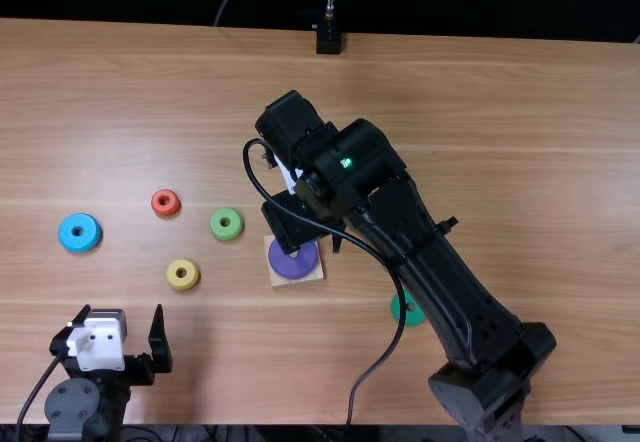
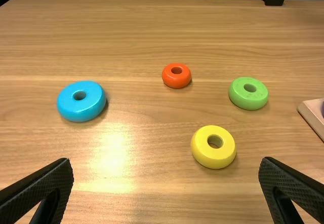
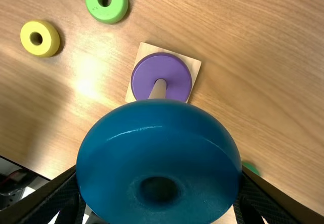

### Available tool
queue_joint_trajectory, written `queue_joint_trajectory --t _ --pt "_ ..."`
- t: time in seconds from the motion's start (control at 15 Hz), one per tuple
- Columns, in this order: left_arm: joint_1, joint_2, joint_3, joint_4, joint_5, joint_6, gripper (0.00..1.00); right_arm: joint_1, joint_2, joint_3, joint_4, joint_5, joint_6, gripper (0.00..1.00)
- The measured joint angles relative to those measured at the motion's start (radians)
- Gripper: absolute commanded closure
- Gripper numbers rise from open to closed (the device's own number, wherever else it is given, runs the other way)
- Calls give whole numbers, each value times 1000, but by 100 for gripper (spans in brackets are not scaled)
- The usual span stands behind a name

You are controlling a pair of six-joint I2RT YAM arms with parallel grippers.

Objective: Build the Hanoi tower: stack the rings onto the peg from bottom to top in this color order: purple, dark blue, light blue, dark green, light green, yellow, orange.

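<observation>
Dark blue ring [image 3: 159,153]: in my right tool [image 3: 159,183], fingers spread to ring width, closed on opposite sides of its rim. Above the surface [image 3: 263,57], near the peg [image 3: 158,89]; height over the tip, can't tell. Probably light, stiff, hard to break, smooth enough to slip or tilt. Best hold: outer rim, widest part, hole free. Purple [image 3: 174,72] already on the base [image 3: 147,50].

Left tool [image 2: 165,164]: wide open, empty. Left wrist view gives me light blue [image 2: 96,100], orange [image 2: 172,79], light green [image 2: 245,100] and yellow [image 2: 200,155], loose, apart. Right wrist view has peg and hold together, good for lining up. Dark green [image 1: 413,317]: a sliver there behind my ring, more in top view beside my right arm [image 1: 440,272].
</observation>
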Motion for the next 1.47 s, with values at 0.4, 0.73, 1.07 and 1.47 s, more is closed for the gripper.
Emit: queue_joint_trajectory --t 0.4,0.73,1.07,1.47 --pt "0 0 0 0 0 0 0 0 24 0 0 0 2 100" --pt "0 0 0 0 0 0 0 0 33 17 25 -3 1 100" --pt "0 0 0 0 0 0 0 0 37 55 27 -3 1 100" --pt "0 0 0 0 0 0 0 2 55 55 19 -3 2 100"
